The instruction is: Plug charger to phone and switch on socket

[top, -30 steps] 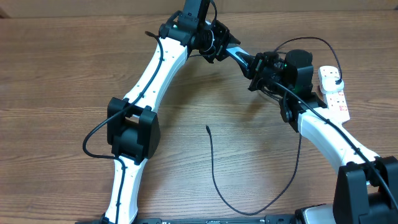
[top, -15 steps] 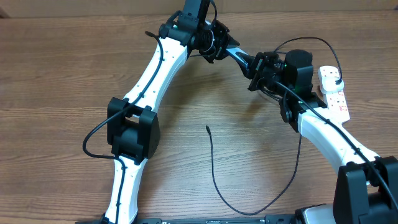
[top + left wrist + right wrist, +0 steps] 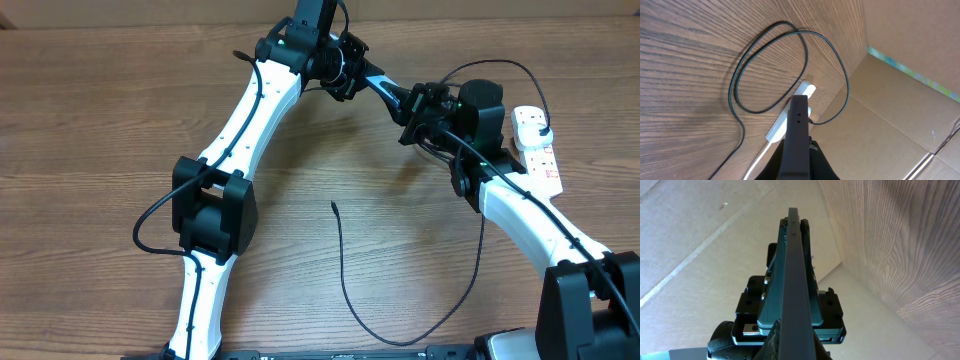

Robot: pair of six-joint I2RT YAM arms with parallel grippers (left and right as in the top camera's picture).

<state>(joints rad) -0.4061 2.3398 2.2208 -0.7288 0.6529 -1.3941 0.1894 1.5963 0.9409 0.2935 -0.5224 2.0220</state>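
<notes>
The phone [image 3: 377,83] is held edge-on above the table between both grippers, a sliver of its cyan screen showing. My left gripper [image 3: 358,72] is shut on its far end, my right gripper [image 3: 412,104] on its near end. In the left wrist view the phone [image 3: 799,117] is a dark slab rising from the jaws [image 3: 799,152]. In the right wrist view it [image 3: 791,255] rises from the jaws [image 3: 792,342]. The charger cable [image 3: 345,285] lies loose on the table, its tip [image 3: 333,207] bare at the centre. The socket [image 3: 537,152] lies at the far right.
A white plug [image 3: 541,124] sits on the socket's far end. The cable loops over the wood in the left wrist view [image 3: 765,45], with the socket [image 3: 777,127] behind the phone. Cardboard walls [image 3: 910,115] stand behind the table.
</notes>
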